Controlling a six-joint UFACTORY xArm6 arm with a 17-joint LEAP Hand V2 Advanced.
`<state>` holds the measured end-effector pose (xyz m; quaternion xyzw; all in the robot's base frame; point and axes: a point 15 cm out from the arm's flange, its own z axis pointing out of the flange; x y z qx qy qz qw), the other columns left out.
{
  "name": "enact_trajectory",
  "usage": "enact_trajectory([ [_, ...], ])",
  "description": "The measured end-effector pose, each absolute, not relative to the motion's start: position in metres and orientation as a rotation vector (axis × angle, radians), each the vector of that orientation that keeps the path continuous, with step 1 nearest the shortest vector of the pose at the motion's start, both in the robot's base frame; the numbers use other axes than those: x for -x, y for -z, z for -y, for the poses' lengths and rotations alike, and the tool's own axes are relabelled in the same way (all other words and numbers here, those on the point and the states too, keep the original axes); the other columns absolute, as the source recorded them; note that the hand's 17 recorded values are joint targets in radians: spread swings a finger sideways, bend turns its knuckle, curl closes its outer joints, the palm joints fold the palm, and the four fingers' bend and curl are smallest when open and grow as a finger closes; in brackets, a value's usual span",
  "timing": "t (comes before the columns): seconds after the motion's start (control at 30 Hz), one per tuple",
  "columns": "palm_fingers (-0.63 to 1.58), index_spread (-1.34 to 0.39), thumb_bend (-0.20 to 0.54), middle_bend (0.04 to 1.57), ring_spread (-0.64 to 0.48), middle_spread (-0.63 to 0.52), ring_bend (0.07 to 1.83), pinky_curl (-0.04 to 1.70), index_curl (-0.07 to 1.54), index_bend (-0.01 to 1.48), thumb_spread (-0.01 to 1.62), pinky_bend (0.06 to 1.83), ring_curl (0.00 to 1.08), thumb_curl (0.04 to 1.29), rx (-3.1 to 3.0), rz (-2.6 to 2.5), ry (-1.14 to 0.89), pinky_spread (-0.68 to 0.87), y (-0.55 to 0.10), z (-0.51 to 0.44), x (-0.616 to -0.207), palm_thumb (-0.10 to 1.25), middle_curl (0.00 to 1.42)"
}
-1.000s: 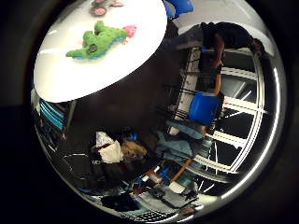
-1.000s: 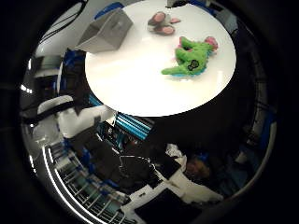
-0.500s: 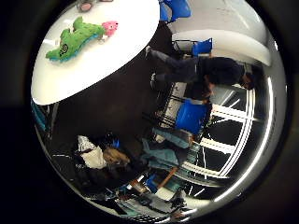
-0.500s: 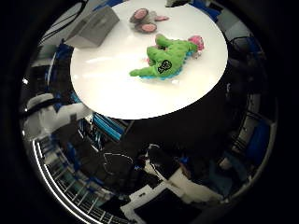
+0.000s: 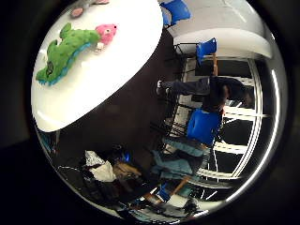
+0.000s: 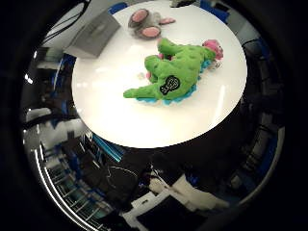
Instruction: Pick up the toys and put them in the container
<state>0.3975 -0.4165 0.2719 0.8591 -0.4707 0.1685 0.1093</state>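
Two toys on the round white table (image 6: pixel 120 120): one green plush lizard (image 6: pixel 173 77) with a pink head, lying below the palm, and one grey mouse plush (image 6: pixel 147 24) just past it. One grey container (image 6: pixel 94 34) sits farther off at the table's edge. Can't tell what the hand's fingers are doing, none show.

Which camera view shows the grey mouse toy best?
The thumb side view: the grey mouse toy lies whole on the white table, beside the green toy. The little finger side view shows only its edge.

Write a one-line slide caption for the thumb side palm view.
Green plush dinosaur and grey mouse toy lie on a round white table near a grey container.
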Motion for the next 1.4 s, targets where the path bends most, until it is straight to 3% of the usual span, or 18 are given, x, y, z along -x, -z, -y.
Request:
enact_trajectory([
  [0.87, 0.06, -0.40, -0.027, 0.21, 0.15, -0.02, 0.39, 0.30, 0.23, 0.14, 0.97, 0.52, 0.27, 0.31, -2.588, 1.447, -0.374, 0.37, -0.195, 0.393, -0.453, 0.51, 0.33],
  [0.93, 0.11, -0.40, -0.028, 0.21, 0.12, -0.03, 0.42, 0.30, 0.23, 0.15, 0.97, 0.52, 0.27, 0.31, -2.588, 1.447, -0.365, 0.38, -0.194, 0.393, -0.451, 0.51, 0.33],
  [1.0, 0.33, -0.41, -0.028, 0.26, 0.04, -0.08, 0.53, 0.28, 0.23, 0.16, 0.97, 0.51, 0.28, 0.31, -2.588, 1.449, -0.362, 0.37, -0.194, 0.393, -0.450, 0.51, 0.34],
  [1.17, 0.66, -0.45, -0.028, 0.45, -0.19, -0.22, 0.76, 0.24, 0.27, 0.19, 0.97, 0.46, 0.33, 0.30, -2.582, 1.426, -0.344, 0.17, -0.193, 0.396, -0.446, 0.50, 0.40],
  [1.27, 0.94, -0.46, -0.025, 0.55, -0.29, -0.28, 0.86, 0.24, 0.27, 0.17, 0.98, 0.59, 0.35, 0.30, -2.577, 1.417, -0.314, -0.12, -0.194, 0.397, -0.440, 0.50, 0.43],
  [1.4, 1.22, -0.44, -0.016, 0.68, -0.31, -0.30, 0.94, 0.29, 0.32, 0.23, 1.00, 0.81, 0.41, 0.31, -2.580, 1.433, -0.203, -0.49, -0.191, 0.391, -0.421, 0.55, 0.51],
])
